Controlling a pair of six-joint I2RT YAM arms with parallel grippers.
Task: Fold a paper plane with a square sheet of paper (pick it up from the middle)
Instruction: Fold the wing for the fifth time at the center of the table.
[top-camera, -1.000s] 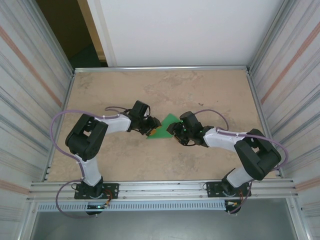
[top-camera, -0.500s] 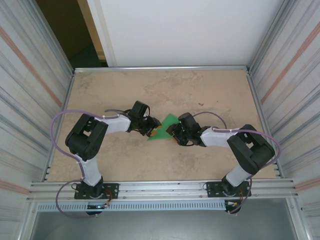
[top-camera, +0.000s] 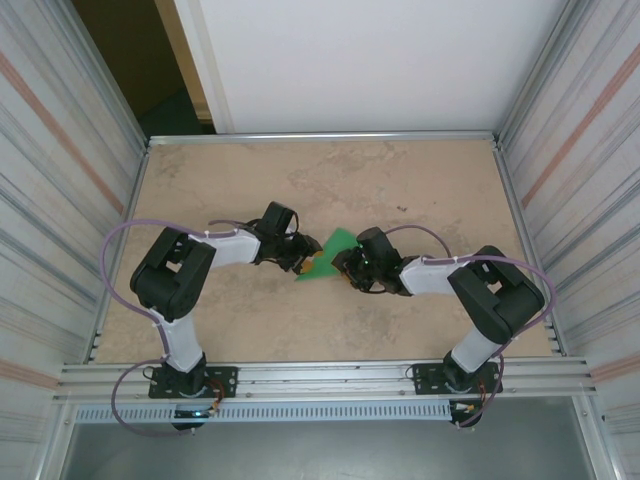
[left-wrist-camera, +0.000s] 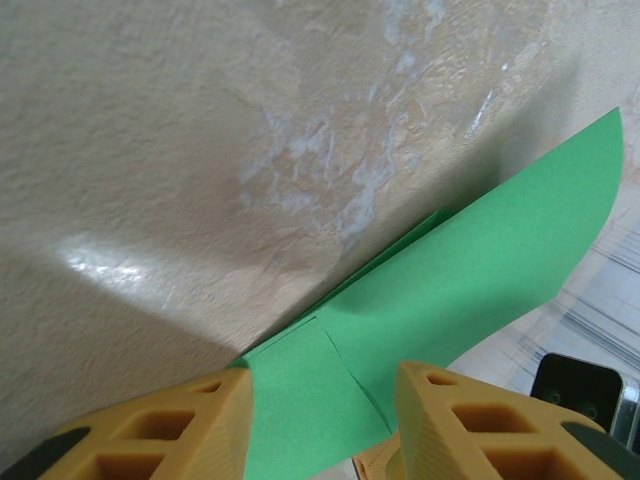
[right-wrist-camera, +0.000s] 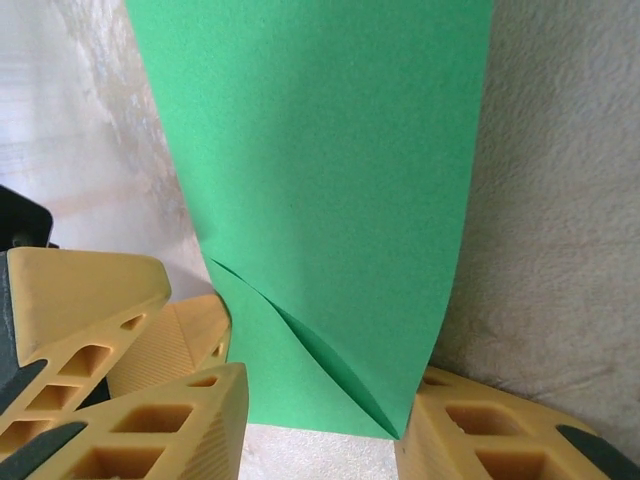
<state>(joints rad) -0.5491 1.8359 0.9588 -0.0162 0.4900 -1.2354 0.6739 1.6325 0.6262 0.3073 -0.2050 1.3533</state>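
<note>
**Paper (right-wrist-camera: 320, 150) mid-fold, limp and light**

At the bottom of my right wrist view, my right gripper (right-wrist-camera: 325, 405) stands with jaws apart. It sits astride the paper's blunt lower end, which spans the gap from one finger to the other. My left gripper (left-wrist-camera: 322, 400), at the bottom of its own view, also has its fingers apart, with green filling the gap. I cannot tell whether they bear on it. Beyond them the paper rises toward the upper right, bowed, with a soft buckle near the tip. From above it lies mid-frame between my two grippers. I judge it featherlight, floppy, slick and easily creased wrongly. I would pinch flat across the doubled layers beside a crease, never a loose edge.
</note>
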